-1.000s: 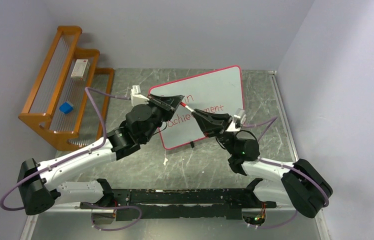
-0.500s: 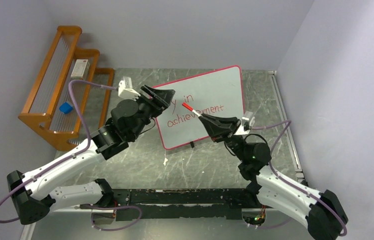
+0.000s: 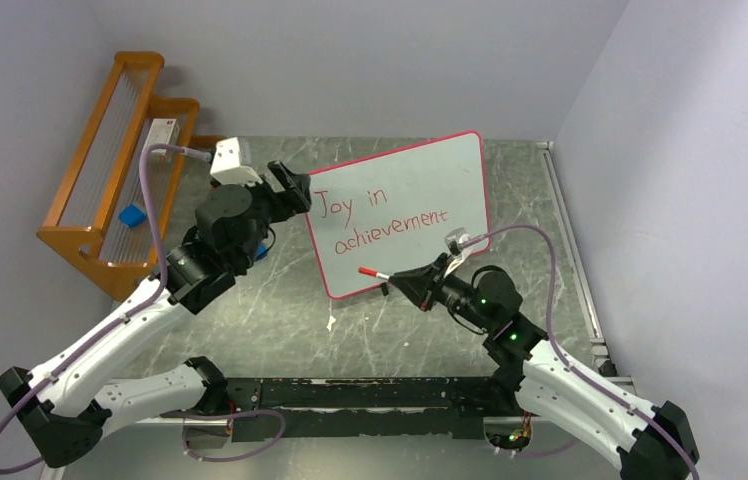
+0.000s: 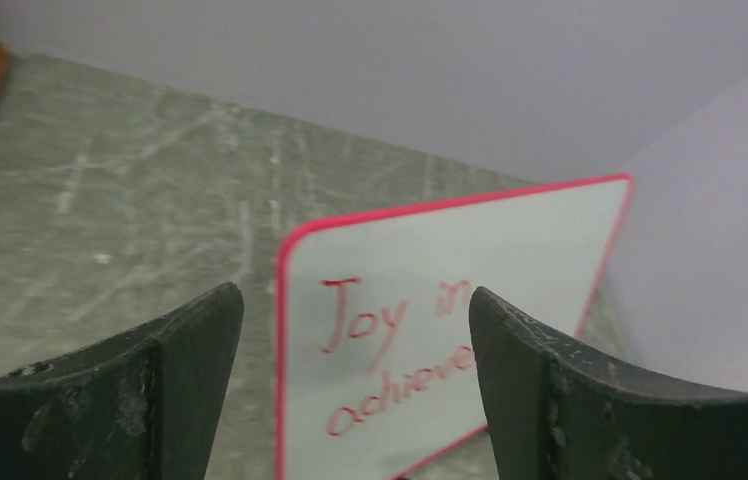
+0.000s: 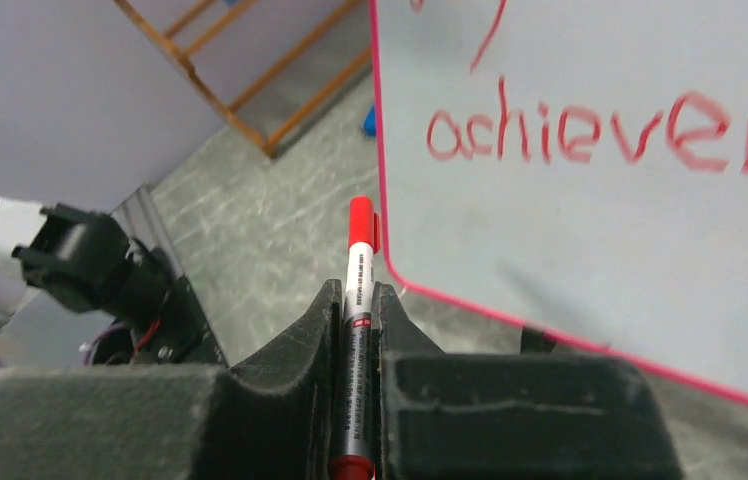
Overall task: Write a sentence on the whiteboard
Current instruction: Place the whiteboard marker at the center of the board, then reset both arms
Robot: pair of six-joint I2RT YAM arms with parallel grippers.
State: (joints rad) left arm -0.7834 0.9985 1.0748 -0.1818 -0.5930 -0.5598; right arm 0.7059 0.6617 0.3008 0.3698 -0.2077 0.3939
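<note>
**A:** Top view first. The whiteboard (image 3: pixel 430 170) is standing propped on the desk (image 3: pixel 280 300), mid-desk toward the back, between the two arms. It's reading "Joy in achievement" in red.

**B:** The left fingers (image 3: pixel 290 190) are hanging just off the board's upper left corner, with the wooden rack (image 3: pixel 100 200) off to their left. The right fingers (image 3: pixel 412 281) are hovering by the lower left corner, pointing a red marker (image 3: pixel 374 273) leftward.

**A:** Left wrist view now. Those fingers are standing wide apart and gripping nothing. The board's left half is showing through the gap, apart from them.

**B:** Over to the right wrist view. The fingers are pinching the marker tight along its barrel. The red end is looking like a cap with a clip, and it's sitting just beside the board's pink border near the bottom corner. Whether it's touching, I can't tell.

**A:** So which step are we watching?

**B:** To my eye the writing is looking finished, with both lines complete. Both arms are standing clear of the written face.

**A:** And the next move?

**B:** I'm judging it's putting the marker away. That's calling for a low, steady carry to a bare patch of desk, keeping the barrel off the board's edge so nothing smears or tips. Then those fingers part.
</note>
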